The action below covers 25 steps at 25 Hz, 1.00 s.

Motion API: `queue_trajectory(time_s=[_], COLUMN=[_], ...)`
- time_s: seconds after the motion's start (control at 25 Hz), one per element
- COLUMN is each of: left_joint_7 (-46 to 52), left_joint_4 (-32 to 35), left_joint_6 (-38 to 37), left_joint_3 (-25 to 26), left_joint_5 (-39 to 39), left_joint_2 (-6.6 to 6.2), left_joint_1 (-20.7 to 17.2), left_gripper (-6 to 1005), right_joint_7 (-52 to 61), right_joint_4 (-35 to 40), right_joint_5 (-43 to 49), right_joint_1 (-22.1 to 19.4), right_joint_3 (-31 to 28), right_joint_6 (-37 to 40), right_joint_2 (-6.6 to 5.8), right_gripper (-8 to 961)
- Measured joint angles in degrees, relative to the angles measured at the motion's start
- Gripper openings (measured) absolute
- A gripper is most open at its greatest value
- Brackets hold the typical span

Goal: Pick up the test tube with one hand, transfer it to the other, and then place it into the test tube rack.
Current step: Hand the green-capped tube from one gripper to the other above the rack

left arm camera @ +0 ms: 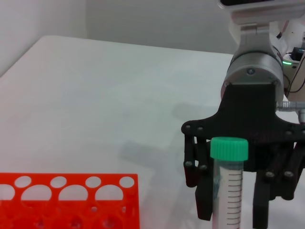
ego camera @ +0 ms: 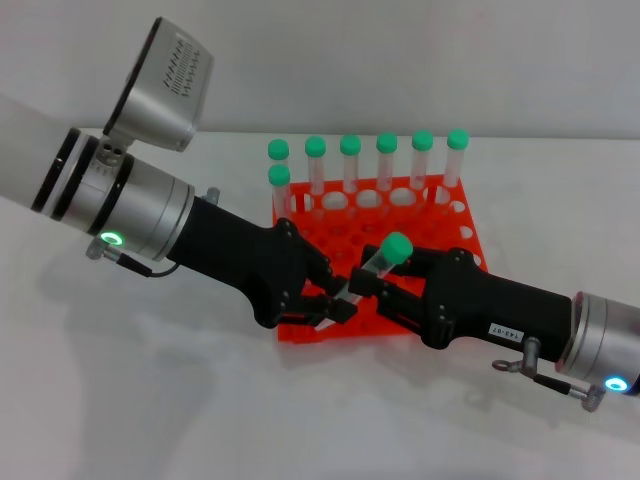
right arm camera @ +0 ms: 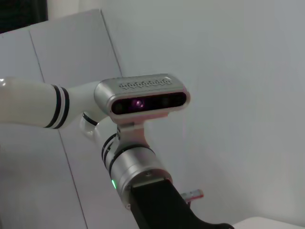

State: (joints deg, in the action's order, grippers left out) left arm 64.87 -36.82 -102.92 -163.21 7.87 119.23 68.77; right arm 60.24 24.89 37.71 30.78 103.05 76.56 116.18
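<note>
The test tube (ego camera: pixel 378 268) is sitting tilted between both grippers, above the near edge of the orange-red rack (ego camera: pixel 455 222). The left gripper (ego camera: pixel 338 300) is clamping its lower end; the right gripper (ego camera: pixel 392 290) seems to be still closing on the clear, graduated barrel below the round green cap, though fingers overlap there.
</note>
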Motion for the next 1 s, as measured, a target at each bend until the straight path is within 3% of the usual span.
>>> queue_trajectory(time_s=[0.52, 1.0], left_joint_7=[-0.2, 0.2], left_joint_4=[0.0, 0.0], left_joint_6=[0.2, 0.2], left_joint_3=[0.0, 0.0], left_joint_5=[-0.1, 0.1], left_joint_2=[-0.04, -0.05], left_joint_1=[-0.1, -0.1], left_gripper=[214, 217], right_joint_7=[-1.0, -1.1], right_joint_4=[-0.1, 0.2], right_joint_5=[0.0, 0.1], right_joint_1=[0.3, 0.2], right_joint_3=[0.1, 0.1], right_joint_6=[-0.8, -1.0], right_joint_2=[0.0, 0.0], right_gripper=[242, 205])
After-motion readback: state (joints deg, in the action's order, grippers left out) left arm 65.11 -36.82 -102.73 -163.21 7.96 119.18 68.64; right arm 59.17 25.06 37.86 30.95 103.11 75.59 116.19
